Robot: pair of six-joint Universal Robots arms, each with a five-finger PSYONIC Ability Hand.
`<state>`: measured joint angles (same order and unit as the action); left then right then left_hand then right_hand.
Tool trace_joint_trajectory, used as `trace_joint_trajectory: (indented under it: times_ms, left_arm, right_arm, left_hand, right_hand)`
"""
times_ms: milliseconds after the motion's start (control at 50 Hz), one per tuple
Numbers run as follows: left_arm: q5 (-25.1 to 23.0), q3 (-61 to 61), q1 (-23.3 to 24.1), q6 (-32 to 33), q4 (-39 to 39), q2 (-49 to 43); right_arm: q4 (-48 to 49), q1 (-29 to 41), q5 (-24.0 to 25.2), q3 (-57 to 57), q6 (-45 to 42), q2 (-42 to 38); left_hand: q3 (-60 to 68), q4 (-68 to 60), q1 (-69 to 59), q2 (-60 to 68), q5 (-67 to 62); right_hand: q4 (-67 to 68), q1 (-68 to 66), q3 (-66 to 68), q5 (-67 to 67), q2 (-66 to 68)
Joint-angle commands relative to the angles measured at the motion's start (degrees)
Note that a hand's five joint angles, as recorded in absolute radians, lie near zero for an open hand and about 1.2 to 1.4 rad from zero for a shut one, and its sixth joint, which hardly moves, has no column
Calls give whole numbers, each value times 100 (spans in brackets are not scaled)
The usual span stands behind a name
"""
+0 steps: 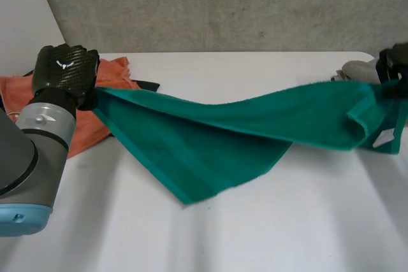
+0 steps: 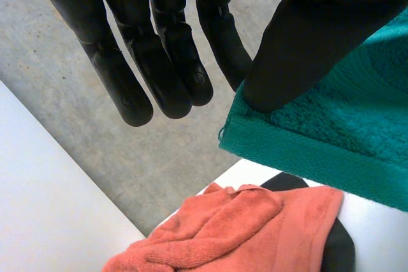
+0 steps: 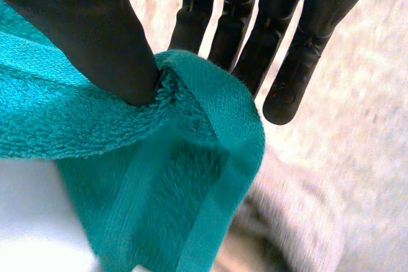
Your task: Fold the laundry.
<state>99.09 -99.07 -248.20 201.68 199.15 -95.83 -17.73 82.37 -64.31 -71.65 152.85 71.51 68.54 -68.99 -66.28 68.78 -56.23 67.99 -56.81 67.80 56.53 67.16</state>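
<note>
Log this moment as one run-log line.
left robot hand: pinches green towel corner | right robot hand: pinches opposite end | green towel: stretched between, middle sagging toward table | orange cloth: lying on table

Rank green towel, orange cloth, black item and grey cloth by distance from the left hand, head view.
1. Green towel: corner pinched in the left hand.
2. Orange cloth: beside and under it.
3. Black item: beyond the orange cloth.
4. Grey cloth: far end, by the right hand.
</note>
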Motion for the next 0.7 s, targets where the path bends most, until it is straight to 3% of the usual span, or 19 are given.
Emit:
trace_joint_trajectory:
  times_ms: [20,160,260,300,320,360,560,700]
  left_arm:
    - [-13,-69,175,-50,18,-269]
    - [5,378,667,3,36,-1410]
    - [49,871,667,20,10,-2027]
    - [57,1012,659,20,1,-2141]
    - [49,1117,659,12,1,-2211]
    - [49,1170,650,12,1,-2230]
    - [49,1083,702,3,1,-1958]
    - [49,1047,685,-41,1,-1861]
  right_arm:
    - [-249,-19,-90,-139,-370,-655]
    - [-153,16,-275,-174,-352,-1428]
    - [558,271,-363,-130,-405,-1569]
    - [770,323,-398,-139,-440,-1587]
    - [910,341,-364,-182,-501,-1552]
    - [920,394,-250,-253,-598,-1482]
    - [824,526,779,-1562,-2838,-269]
    - [508,570,771,-1879,-3997,-522]
  left_hand:
    - [1146,-1101,-1372,1122,-1377]
    - [1146,-1101,-1372,1122,-1377]
    - [1146,-1101,-1372,1122,-1377]
    - [1146,-1101,-1372,1122,-1377]
    - [1146,-1101,-1372,1122,-1377]
    - [1146,-1101,-1372,1122,-1377]
    - [1146,-1101,-1372,1122,-1377]
    - [1146,-1101,-1372,1122,-1377]
  right_hand:
    - [1201,-2319,1220,1347,1284]
    - [1201,-2319,1220,1347,1284]
    - [1201,-2319,1220,1347,1284]
    - [-732,-387,-712,-585,-649]
    - [-2843,1724,-2823,-2696,-2759]
    - [-3920,2801,-3901,-3774,-3837]
    - [-3890,2771,-3871,-3743,-3807]
    - [-3840,2721,-3820,-3693,-3757]
